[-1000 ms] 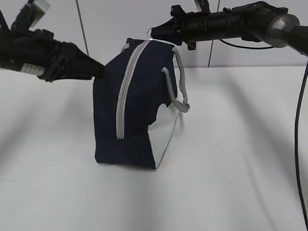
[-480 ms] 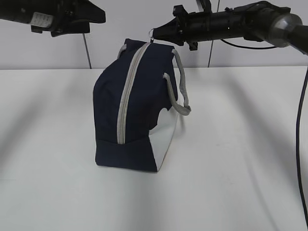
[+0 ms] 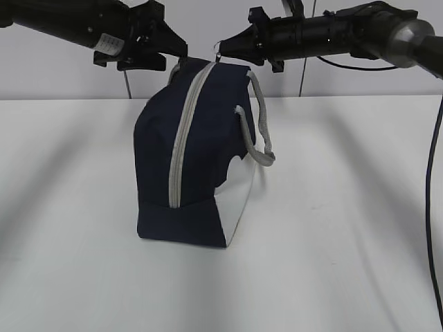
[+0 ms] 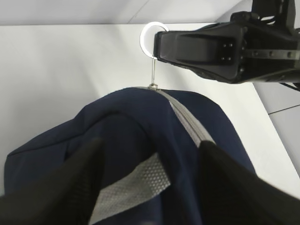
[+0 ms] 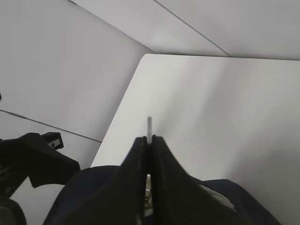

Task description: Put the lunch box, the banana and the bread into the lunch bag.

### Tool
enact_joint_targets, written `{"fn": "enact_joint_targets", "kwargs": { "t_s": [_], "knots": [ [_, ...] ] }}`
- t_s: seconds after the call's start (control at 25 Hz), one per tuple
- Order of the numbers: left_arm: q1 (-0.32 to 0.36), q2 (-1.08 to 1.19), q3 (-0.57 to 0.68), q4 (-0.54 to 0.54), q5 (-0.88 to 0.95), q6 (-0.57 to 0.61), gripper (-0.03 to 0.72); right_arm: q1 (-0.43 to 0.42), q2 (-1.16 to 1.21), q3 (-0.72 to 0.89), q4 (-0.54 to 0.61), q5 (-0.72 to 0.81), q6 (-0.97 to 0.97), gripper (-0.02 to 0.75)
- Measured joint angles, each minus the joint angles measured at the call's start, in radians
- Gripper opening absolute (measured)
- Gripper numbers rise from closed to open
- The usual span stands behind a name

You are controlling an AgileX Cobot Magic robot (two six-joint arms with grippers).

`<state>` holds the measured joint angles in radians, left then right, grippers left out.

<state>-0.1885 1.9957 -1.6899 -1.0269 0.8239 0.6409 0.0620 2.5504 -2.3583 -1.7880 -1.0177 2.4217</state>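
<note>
Standing upright near the middle of the white table (image 3: 332, 228): the navy lunch bag (image 3: 197, 159), grey zipper (image 3: 181, 131) shut from top to base so contents cannot be seen, white side panel (image 3: 239, 204) facing right, grey handle (image 3: 259, 121) drooping over it. Pinched flat in the right gripper (image 3: 221, 47): the ring pull (image 4: 153, 35) above the bag's top. Hovering spread wide just over the bag's left shoulder: the left gripper (image 3: 181, 52), touching nothing.

navy lunch bag (image 3: 201, 159), grey zipper (image 3: 181, 135), white table (image 3: 332, 207)
</note>
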Motion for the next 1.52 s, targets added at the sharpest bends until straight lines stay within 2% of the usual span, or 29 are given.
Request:
{"fn": "enact_joint_targets", "kwargs": {
  "t_s": [0.48,0.76,1.08,1.44,1.52],
  "knots": [
    [0.0,0.027,-0.036,0.006,0.009,-0.002,0.421,0.0,0.0,0.0,0.0,-0.004,0.001,-0.016],
    [-0.026,0.05,-0.037,0.015,-0.009,-0.002,0.405,0.0,0.0,0.0,0.0,-0.004,0.001,-0.016],
    [-0.028,0.065,-0.04,0.016,-0.02,-0.003,0.28,0.0,0.0,0.0,0.0,-0.004,0.001,-0.016],
    [-0.028,0.065,-0.04,-0.011,-0.039,-0.003,0.254,0.0,0.0,0.0,-0.002,-0.004,0.002,-0.016],
    [-0.028,0.065,-0.04,-0.015,-0.04,-0.002,0.214,0.0,0.0,0.0,-0.002,-0.004,0.002,-0.016]
  ]
}}
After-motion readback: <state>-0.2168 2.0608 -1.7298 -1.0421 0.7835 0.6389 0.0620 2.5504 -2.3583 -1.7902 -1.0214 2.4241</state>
